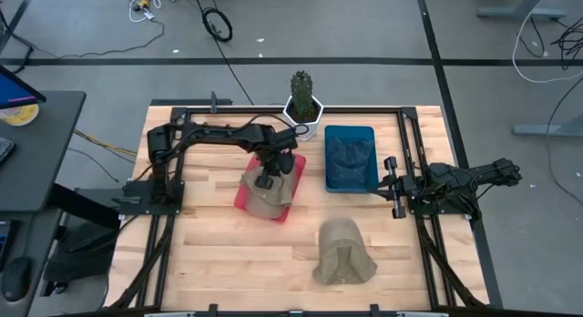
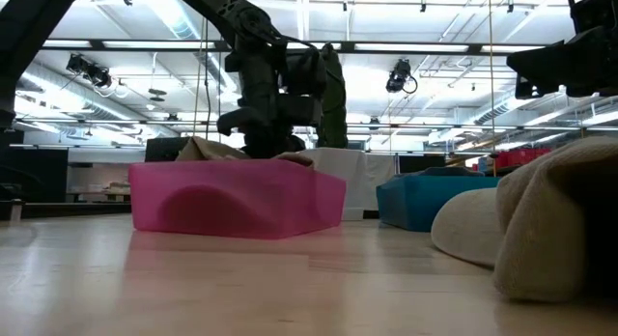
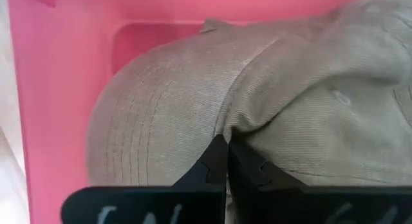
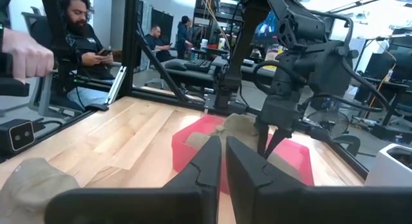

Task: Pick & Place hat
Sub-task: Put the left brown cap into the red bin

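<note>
A tan hat [image 1: 264, 202] lies in a pink bin [image 1: 293, 165] at the table's middle, its near edge lying inside the bin's near wall. My left gripper [image 1: 266, 180] stands over the bin, pointing down, shut on the hat [image 3: 167, 102]. A second tan hat [image 1: 344, 253] rests on the table near the front edge. My right gripper [image 1: 392, 187] waits at the table's right side, shut and empty, pointing toward the bins. My left gripper pinches a raised fold of the hat's cloth [image 3: 233, 129] between its two fingertips, near the hat's middle. The fingers [image 4: 273, 141] come from above, pointing down. The hat rests in the pink bin [image 3: 58, 89], slack around the fold.
A blue bin [image 1: 351, 158] stands to the right of the pink one. A potted cactus [image 1: 303, 98] stands at the table's far edge. Black frame rails run along the left and right sides. People sit beyond the table in the right wrist view.
</note>
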{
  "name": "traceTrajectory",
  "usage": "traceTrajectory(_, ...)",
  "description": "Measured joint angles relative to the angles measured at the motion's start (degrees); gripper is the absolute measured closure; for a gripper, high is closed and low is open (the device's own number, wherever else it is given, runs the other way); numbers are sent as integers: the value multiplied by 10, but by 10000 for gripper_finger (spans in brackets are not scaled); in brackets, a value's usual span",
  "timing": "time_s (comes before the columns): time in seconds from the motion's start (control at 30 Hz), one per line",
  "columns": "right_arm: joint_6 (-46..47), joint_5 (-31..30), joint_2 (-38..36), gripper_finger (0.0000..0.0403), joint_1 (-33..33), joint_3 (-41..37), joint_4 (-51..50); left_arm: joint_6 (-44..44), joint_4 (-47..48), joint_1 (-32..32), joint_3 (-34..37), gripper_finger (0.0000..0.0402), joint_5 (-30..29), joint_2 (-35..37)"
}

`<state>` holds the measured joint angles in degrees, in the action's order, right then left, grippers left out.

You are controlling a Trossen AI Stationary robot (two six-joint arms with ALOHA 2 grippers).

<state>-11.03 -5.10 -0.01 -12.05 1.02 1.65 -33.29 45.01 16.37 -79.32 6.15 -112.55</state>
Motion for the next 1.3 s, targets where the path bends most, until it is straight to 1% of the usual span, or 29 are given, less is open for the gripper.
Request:
traceTrajectory(0.1,0,0,0,378,0,0,0,-4,14,-3,-11,392,-7,-1)
traceTrajectory(0.17,0,0,0,378,0,0,0,-7,27,-5,-19,373,-14,-2)
traceTrajectory(0.3,0,0,0,378,0,0,0,-2,55,-10,-38,307,-33,2)
traceTrajectory(0.4,0,0,0,378,0,0,0,26,90,-15,-68,255,-53,6)
traceTrajectory(0.5,0,0,0,378,0,0,0,49,133,-19,-110,218,-59,15)
traceTrajectory(0.57,0,0,0,378,0,0,0,62,176,-22,-143,204,-56,15)
traceTrajectory(0.67,0,0,0,378,0,0,0,75,225,-28,-182,197,-51,15)
traceTrajectory(0.83,0,0,0,378,0,0,0,81,287,-40,-212,210,-49,25)
traceTrajectory(0.97,0,0,0,378,0,0,0,83,329,-51,-210,232,-47,43)
traceTrajectory(1.03,0,-1,0,378,0,0,0,85,331,-57,-204,248,-46,59)
traceTrajectory(1.13,0,-1,0,378,0,0,0,83,335,-58,-179,289,-34,92)
traceTrajectory(1.17,0,0,0,378,0,0,0,78,338,-60,-169,310,-24,102)
traceTrajectory(1.23,0,-1,0,378,0,0,0,69,336,-59,-144,365,-7,127)
traceTrajectory(1.27,0,-1,0,378,0,0,0,70,330,-59,-129,383,-1,140)
traceTrajectory(1.3,0,-1,0,378,0,0,0,73,319,-59,-114,389,1,152)
